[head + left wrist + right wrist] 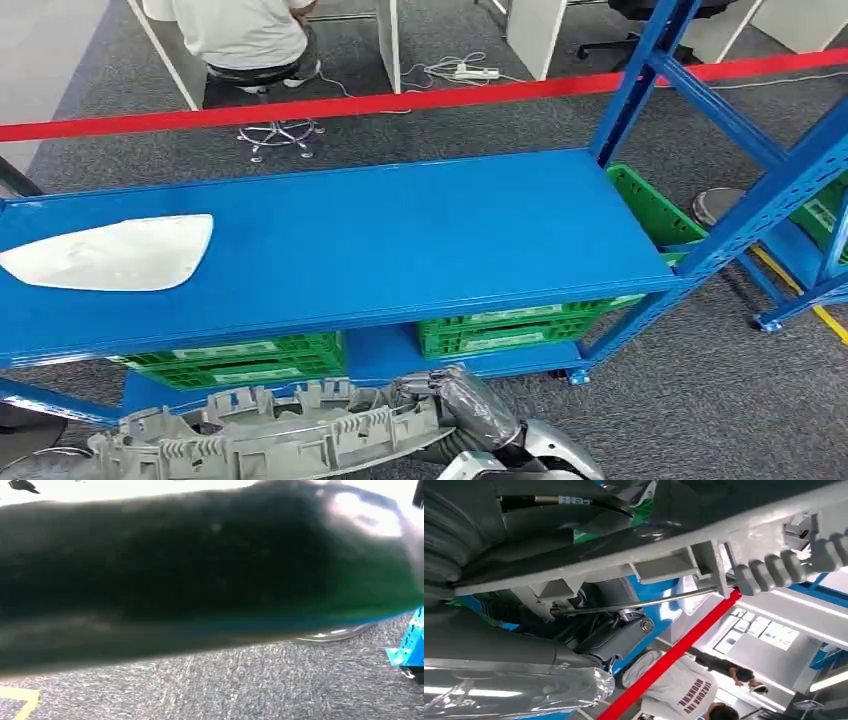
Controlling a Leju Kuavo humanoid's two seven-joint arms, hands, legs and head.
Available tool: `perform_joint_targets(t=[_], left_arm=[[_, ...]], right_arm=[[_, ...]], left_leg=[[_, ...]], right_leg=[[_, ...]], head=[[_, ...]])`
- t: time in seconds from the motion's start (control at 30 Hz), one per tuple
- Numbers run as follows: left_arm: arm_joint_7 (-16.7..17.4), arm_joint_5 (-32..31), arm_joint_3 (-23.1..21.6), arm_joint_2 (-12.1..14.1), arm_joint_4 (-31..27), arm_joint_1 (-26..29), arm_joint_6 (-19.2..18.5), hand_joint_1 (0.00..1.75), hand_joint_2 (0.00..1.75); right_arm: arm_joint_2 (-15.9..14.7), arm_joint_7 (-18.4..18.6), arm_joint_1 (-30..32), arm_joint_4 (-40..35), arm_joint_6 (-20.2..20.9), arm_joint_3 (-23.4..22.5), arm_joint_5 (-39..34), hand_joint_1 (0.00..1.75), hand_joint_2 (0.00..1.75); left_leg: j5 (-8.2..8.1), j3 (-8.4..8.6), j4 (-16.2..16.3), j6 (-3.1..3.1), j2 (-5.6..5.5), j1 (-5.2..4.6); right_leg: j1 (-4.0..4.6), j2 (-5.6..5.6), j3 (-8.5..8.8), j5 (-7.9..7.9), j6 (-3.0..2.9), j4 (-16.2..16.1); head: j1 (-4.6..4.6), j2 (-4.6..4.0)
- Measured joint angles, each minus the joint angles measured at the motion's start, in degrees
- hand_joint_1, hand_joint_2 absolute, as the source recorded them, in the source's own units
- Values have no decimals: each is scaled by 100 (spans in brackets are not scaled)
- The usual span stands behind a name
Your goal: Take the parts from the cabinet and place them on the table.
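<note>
the right hand (468, 405) grips one end of a long grey ribbed part (270, 432) before the blue shelf (400, 240). stiff, light, unwieldy: best held at both ends. left hand's grip cannot be told.

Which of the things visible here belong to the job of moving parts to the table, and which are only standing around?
Belong to the job:
- grey ribbed plastic part, held by the right hand
- white curved part, lying on the blue shelf top

Just standing around:
- green crates on the lower shelf
- red barrier tape
- seated person
- power strip on the carpet
</note>
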Motion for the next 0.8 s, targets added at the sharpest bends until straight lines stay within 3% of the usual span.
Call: perform_joint_targets(t=[0.8], left_arm=[[-48, 96, -103, 7, 0, 10, -133, 0, 0]], right_arm=[[52, -92, 94, 39, -57, -98, -111, 175, 175]], left_leg=[[0, 0, 0, 0, 0, 0]], right_leg=[[0, 0, 0, 0, 0, 0]], head=[[2, 0]])
